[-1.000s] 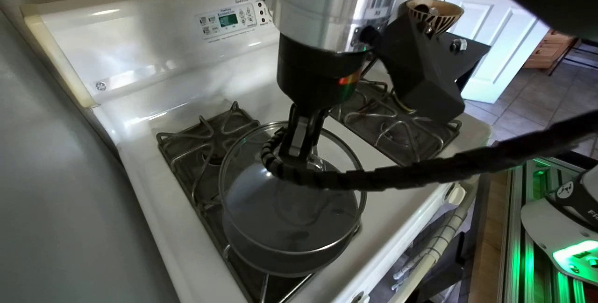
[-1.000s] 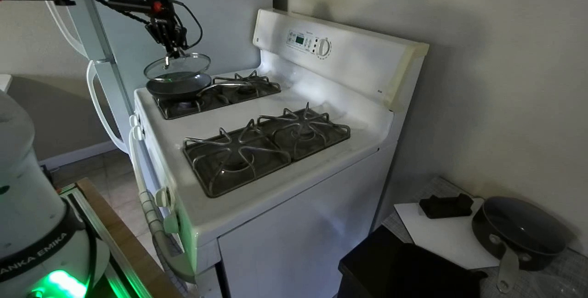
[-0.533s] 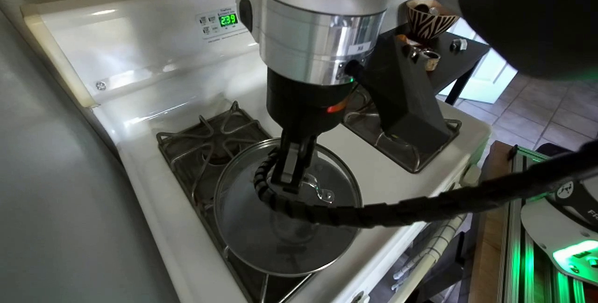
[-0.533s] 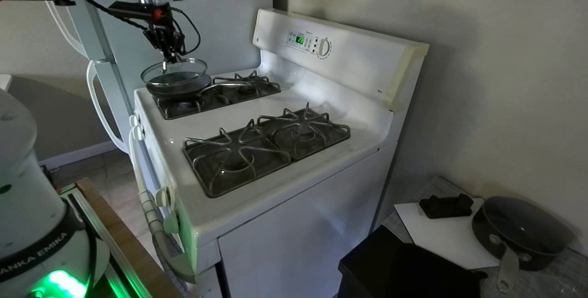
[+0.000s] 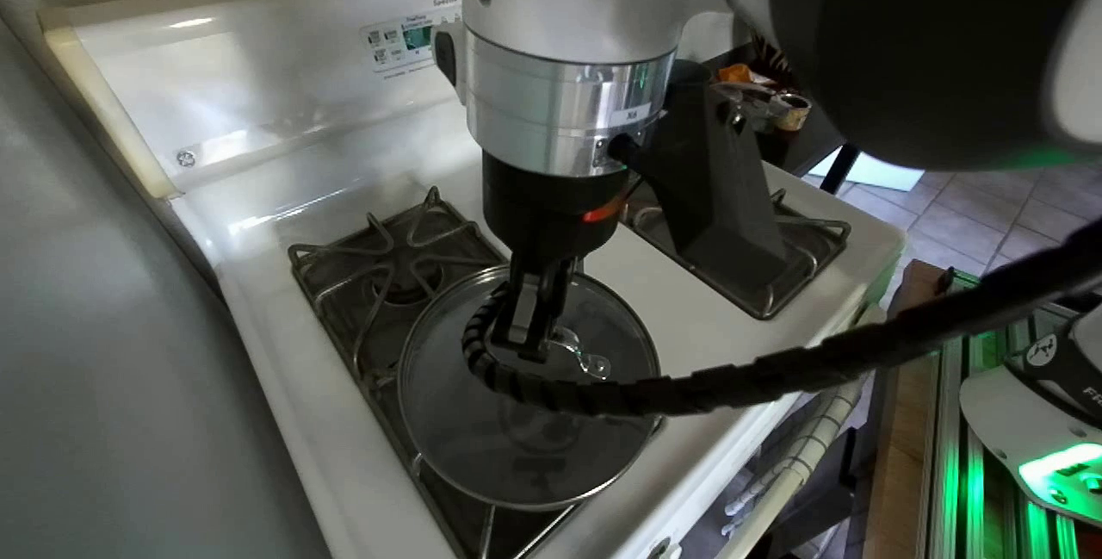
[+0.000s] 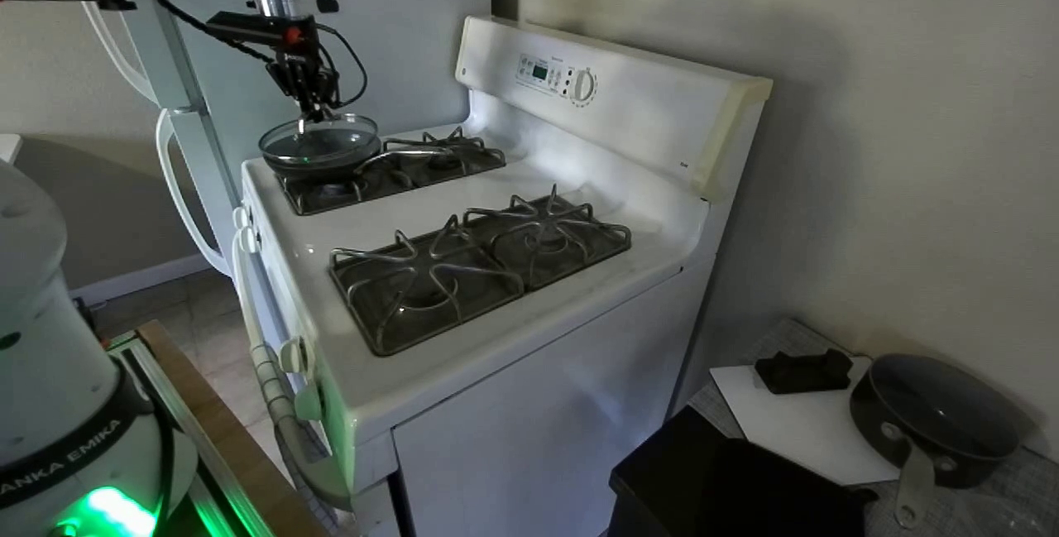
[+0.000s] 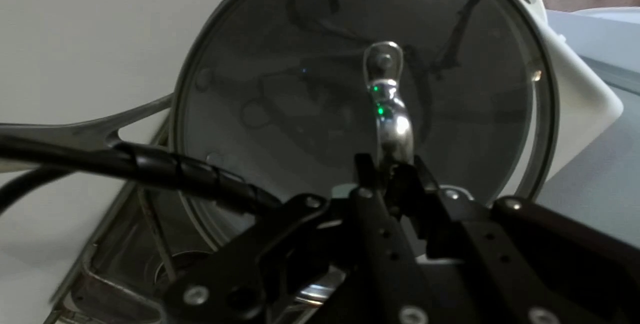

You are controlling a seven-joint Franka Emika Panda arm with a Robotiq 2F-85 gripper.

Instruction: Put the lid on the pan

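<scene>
The clear glass lid has a thin metal rim and an arched metal handle. It lies flat over the dark grey pan, its rim at about the pan's rim in both exterior views; I cannot tell whether it touches all round. The pan sits on a burner, its long metal handle pointing toward the stove's back panel; it also shows in the wrist view. My gripper is shut on the lid's handle, one finger on each side. In an exterior view the gripper is just above the lid.
Metal burner grates stand beside and behind the pan. More grates lie across the white stove top. The stove's back panel rises behind. A dark saucepan and a black box stand off the stove.
My gripper has moved down with the lid. The lid was held above the pan a second ago and is now down at its rim. The pan has not moved.
</scene>
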